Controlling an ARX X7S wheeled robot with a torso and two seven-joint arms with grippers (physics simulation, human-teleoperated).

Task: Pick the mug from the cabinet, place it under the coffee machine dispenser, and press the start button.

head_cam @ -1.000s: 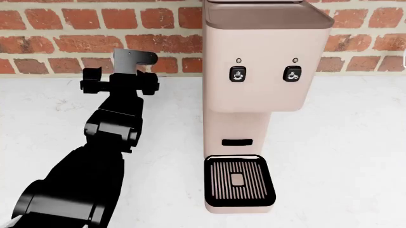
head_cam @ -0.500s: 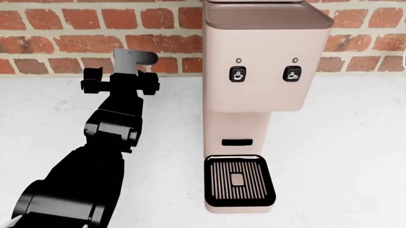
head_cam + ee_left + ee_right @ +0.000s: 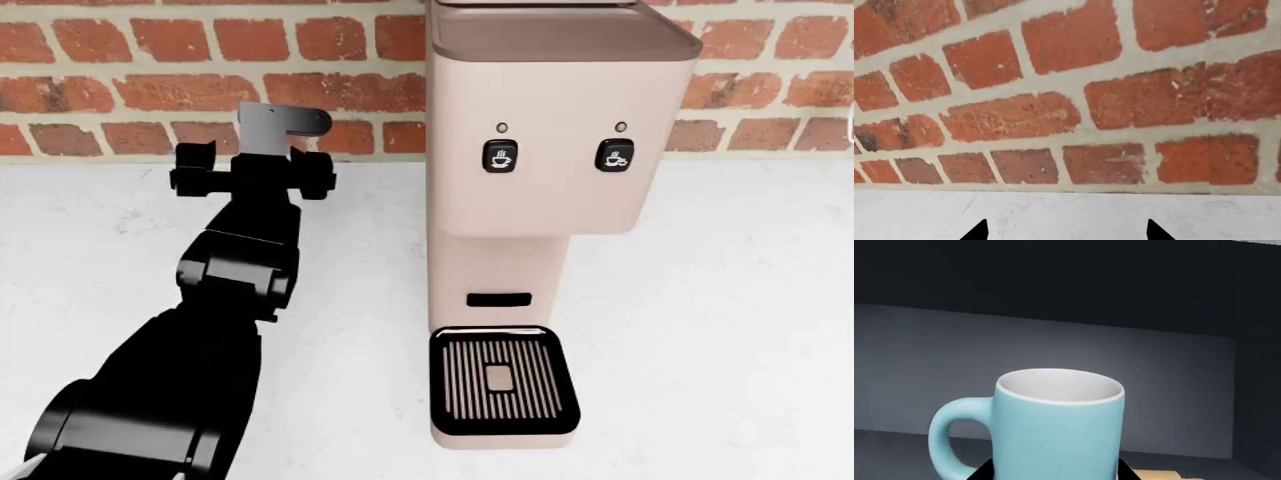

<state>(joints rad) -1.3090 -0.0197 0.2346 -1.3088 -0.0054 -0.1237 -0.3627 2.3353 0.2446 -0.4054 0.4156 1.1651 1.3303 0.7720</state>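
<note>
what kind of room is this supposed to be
Most likely a simulated kitchen: a coffee machine stands on a pale counter against a brick wall, and a mug sits inside a dark cabinet.

We see only the two dark fingertips point(image 3: 982, 231) of the left gripper, cut off at the wrist picture's edge. The mug point(image 3: 1054, 425) loses its base to the frame edge, where the right gripper's tips point(image 3: 984, 472) barely show. The coffee machine point(image 3: 534, 200) is cropped at its top.
</note>
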